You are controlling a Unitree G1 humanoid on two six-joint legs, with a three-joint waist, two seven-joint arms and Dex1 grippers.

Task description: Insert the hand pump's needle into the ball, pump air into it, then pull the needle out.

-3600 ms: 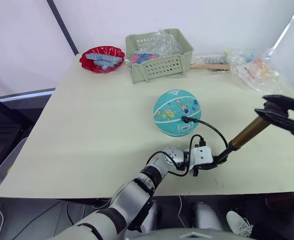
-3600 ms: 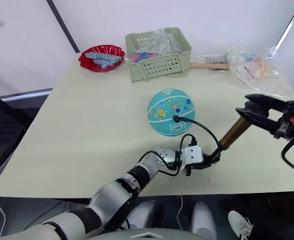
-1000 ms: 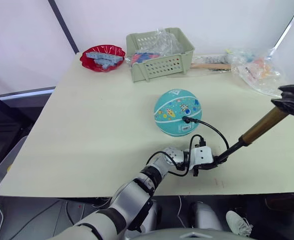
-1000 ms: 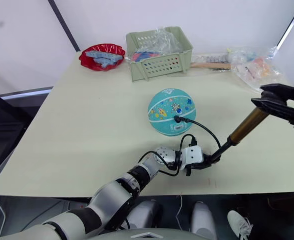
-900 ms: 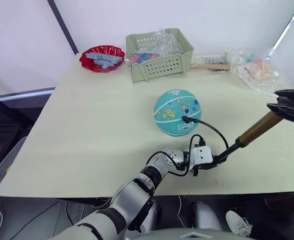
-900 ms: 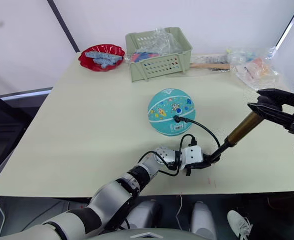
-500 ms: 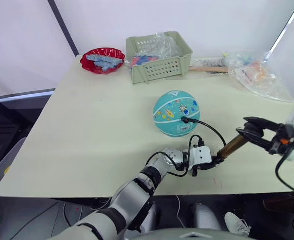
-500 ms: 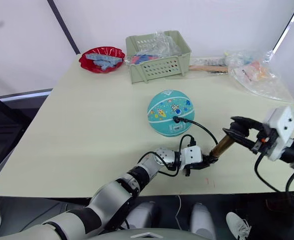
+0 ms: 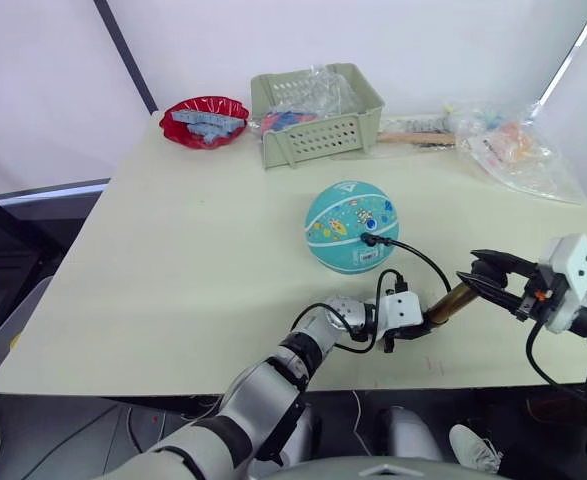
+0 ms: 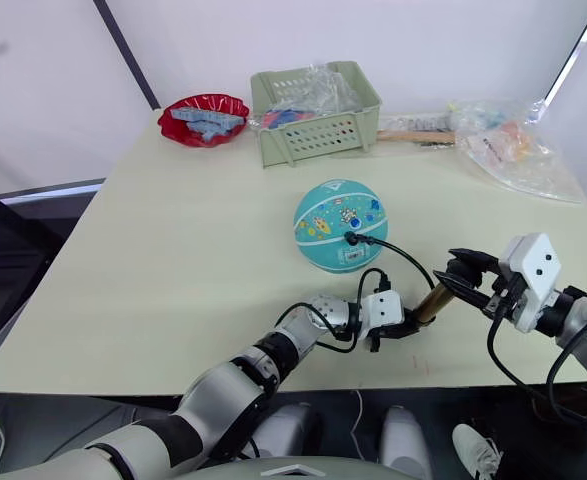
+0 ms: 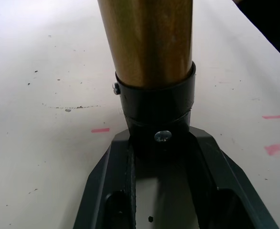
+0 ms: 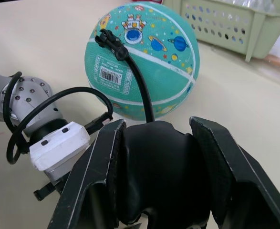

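- A pale table seen from above. The ball (image 9: pixel 351 226), teal with white stripes and cartoon prints, sits at the centre of the frame, a little right.
- The needle (image 9: pixel 370 239) fitting is plugged into the ball's lower right side; the needle itself is hidden inside. A thin black hose (image 9: pixel 420 255) curves from it down toward the lower right.
- The pump (image 9: pixel 443 307) lies low and tilted in the lower right of the frame, below and right of the ball and apart from it. Its long axis runs from the black foot at lower centre up and right to the handle.
- The left gripper (image 9: pixel 410 326), at lower centre, is clamped on the pump's black foot; the left wrist view shows the fingers (image 11: pixel 106 191) on either side of the collar beneath the gold barrel.
- The right gripper (image 9: pixel 493 272), at the right edge, is closed around the black T-handle (image 12: pixel 154 171), which sits between its fingers (image 12: pixel 94 171) in the right wrist view.
- The handle sits close to the barrel's top, so the pump appears near the bottom of a stroke. The next stroke would probably draw the handle up and right along the barrel's axis, away from the left gripper.
- The right arm holds the moving end; the left is nearer the ball and the needle.
- At the top of the frame: a red bowl (image 9: pixel 205 117), a green basket (image 9: pixel 318 130) and plastic bags (image 9: pixel 513 150).
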